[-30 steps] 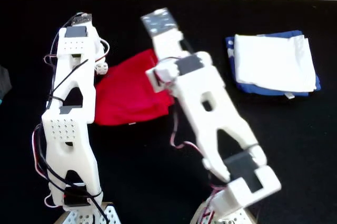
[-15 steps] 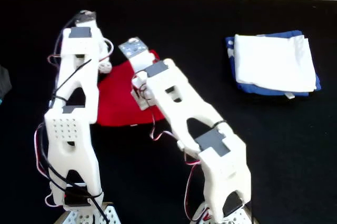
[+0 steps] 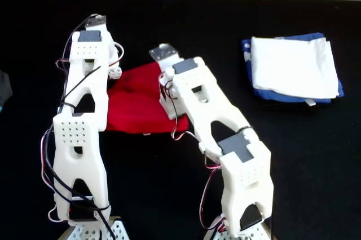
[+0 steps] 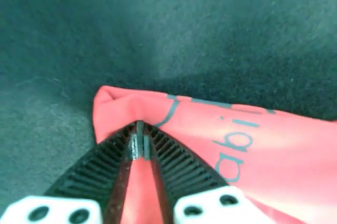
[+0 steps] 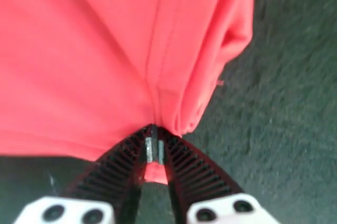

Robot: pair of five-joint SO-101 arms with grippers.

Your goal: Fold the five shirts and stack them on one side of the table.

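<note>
Pinching the red shirt (image 3: 135, 105) where it lies on the desk (image 3: 225, 20), well apart from the folded stack (image 3: 293, 68), left end effector (image 4: 139, 142) and right end effector (image 5: 153, 148) both clamp thin cloth edges, so an uneven pull could slip one grip and skew the fold.

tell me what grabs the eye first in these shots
A red shirt lies bunched on the black table, with the left hand and the right hand each pinched shut on an edge of it. Toward the robot's right, a folded white shirt sits on top of a folded blue shirt.
</note>
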